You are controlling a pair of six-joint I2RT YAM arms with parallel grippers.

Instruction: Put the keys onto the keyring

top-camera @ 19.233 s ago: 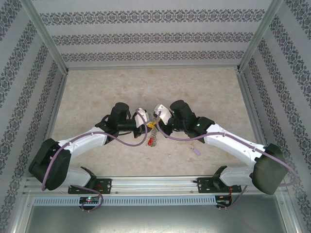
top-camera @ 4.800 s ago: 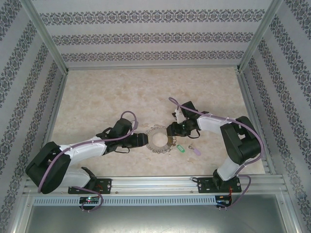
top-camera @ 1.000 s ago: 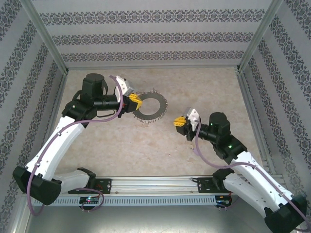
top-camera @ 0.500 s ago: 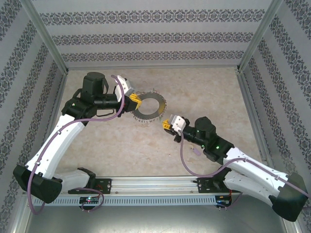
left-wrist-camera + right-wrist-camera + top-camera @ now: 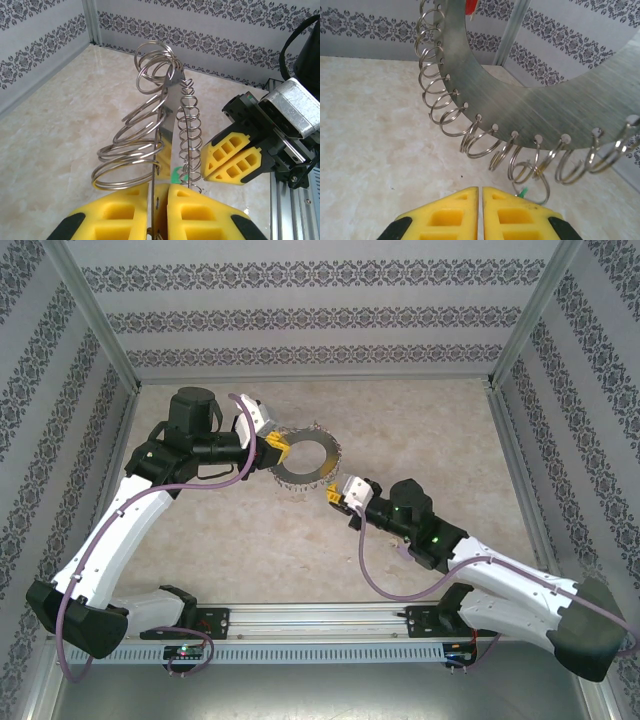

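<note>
The left gripper [image 5: 277, 448] was raised above the tabletop [image 5: 220, 540], and its yellow jaws were clamped tight on the rim of the keyring [image 5: 305, 478]. The keyring hung in the air clear of the surface, toward the far middle of the tabletop. In the left wrist view it appeared edge-on as a thin metal plate rising from between the jaws, with wire loops [image 5: 445, 100] fanning out on both sides of it.

The right gripper [image 5: 333, 494] was just beside the lower right edge of the keyring, pointing at it from the near right. Its jaws were pressed almost together, with only a hairline gap between them. A sliver of the green key [image 5: 522, 193] showed to the right of their tips, but they were empty. That green tip sat right at the loops on the underside of the rim. Whether it touched one or had passed through could not be told.

A scrap of red tag [image 5: 471, 6] showed at the top of the right wrist view, near the ring's upper rim.
</note>
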